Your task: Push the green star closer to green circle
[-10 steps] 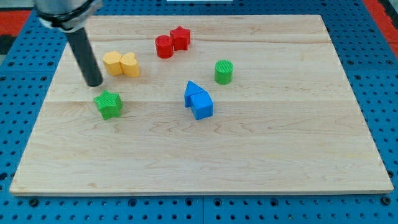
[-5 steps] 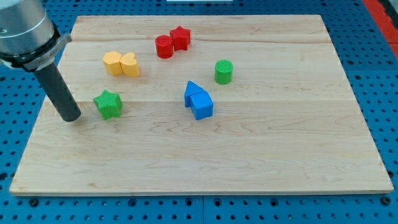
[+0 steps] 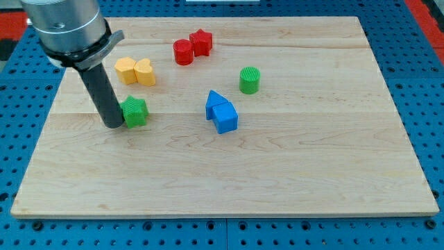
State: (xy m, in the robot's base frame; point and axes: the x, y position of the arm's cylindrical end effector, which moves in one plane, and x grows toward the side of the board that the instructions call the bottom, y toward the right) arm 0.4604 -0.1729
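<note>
Pushing is under way: my tip, no gripper to tell of, touches the green star's left side; next, shove right toward the far green circle.

Pale matt wooden board with visible grain, ridged plastic-looking green star, matt dark rod, perforated blue base

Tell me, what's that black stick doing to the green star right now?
My tip against the green star, on its left side in the view. Green circle far off to the right. Blue blocks near the path between.
</note>
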